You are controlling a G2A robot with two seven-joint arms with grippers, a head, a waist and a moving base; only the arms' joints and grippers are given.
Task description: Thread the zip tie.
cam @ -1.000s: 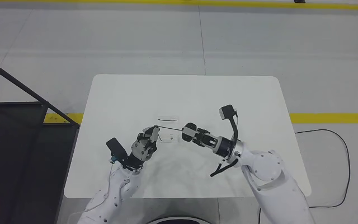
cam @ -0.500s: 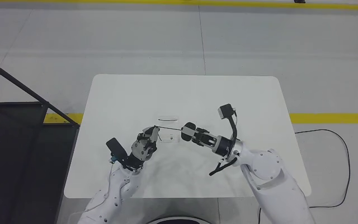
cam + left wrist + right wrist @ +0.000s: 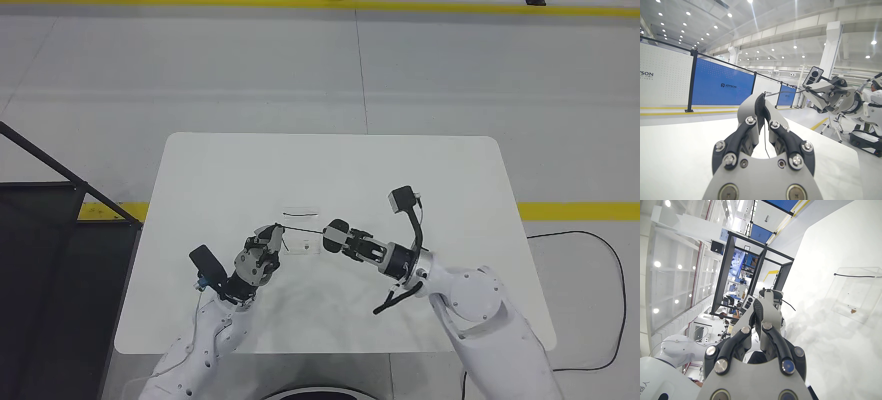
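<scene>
High above the white tabletop (image 3: 420,180), left of centre, the left claw (image 3: 268,243) was pressed together, pinching one end of the thin black zip tie (image 3: 303,232). The strap ran rightward over a clear box (image 3: 853,294) to the right claw (image 3: 333,236), likewise clamped on it. A second black tie (image 3: 855,276) lay along the box's top.

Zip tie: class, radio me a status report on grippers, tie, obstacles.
Left gripper shut on thin black zip tie. Right gripper shut on its other end. Tie spans between them. Clear plastic box nearby, apart.
</scene>
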